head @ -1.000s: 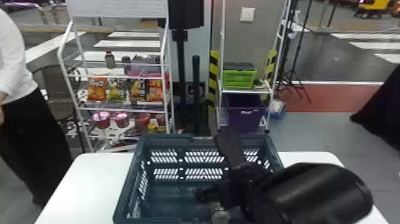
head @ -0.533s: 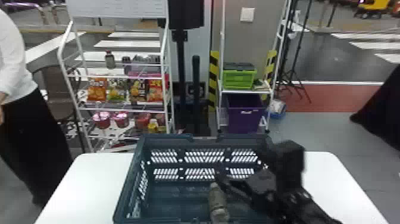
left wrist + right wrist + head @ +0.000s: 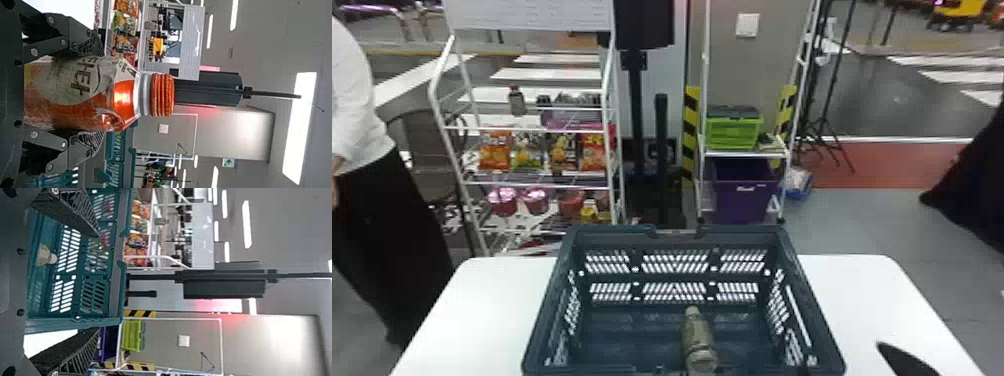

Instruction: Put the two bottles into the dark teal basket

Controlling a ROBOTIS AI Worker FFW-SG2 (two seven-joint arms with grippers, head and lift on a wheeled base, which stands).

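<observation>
On my left, my left gripper (image 3: 92,93) is clamped round the orange bottle (image 3: 78,98), a finger on either side of its body, the cap up and free. The basket is beyond it, so this one has still to go in.

In the middle, the basket (image 3: 550,300) sits on the table (image 3: 477,310), and the grey bottle (image 3: 698,340) lies on its floor, a little right of centre, neck toward the far wall. A second ago my right arm reached over that spot and covered much of the basket; then it swung off to the right, and now the grey bottle lies there untouched. I count that as one placed.

On my right, my right gripper (image 3: 97,283) has its fingers well apart with nothing between them. It has drawn back from over the basket, which leaves the way in free for my left. Next I'd bring the orange bottle over the basket's left half and lower it there, minding the rim and the grey bottle.
</observation>
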